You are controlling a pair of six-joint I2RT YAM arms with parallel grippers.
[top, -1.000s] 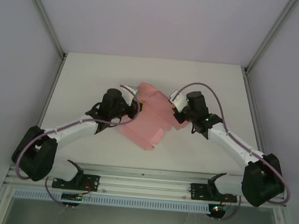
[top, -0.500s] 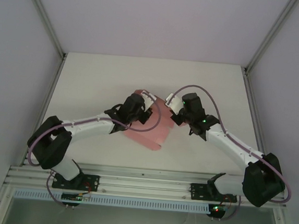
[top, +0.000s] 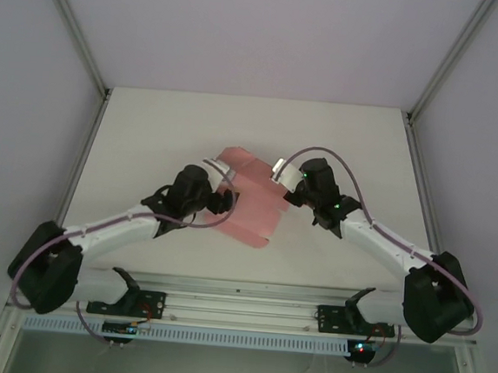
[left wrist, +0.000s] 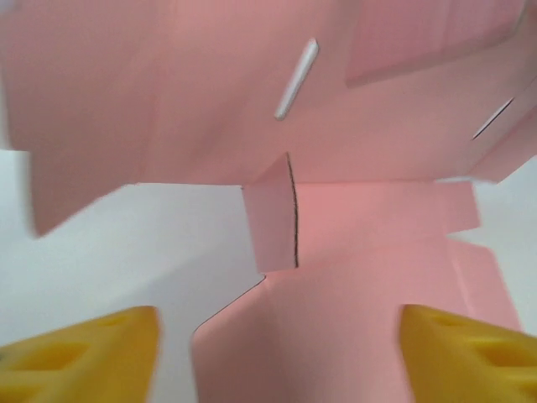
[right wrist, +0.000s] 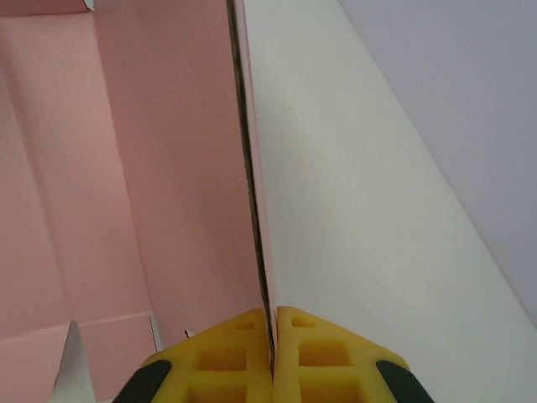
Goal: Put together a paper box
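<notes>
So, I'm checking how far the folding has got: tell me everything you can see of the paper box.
The paper box is plain pink thin card, partly folded: creased panels, loose flaps, a narrow slot, one small tab standing up. It lies on the white table. The right gripper is shut on an upright wall's edge; the open left gripper faces the card.

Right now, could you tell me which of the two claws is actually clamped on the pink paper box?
The right claw: it is shut on an upright wall of the paper box. The left claw stands open, spread wide, gripping nothing.
</notes>
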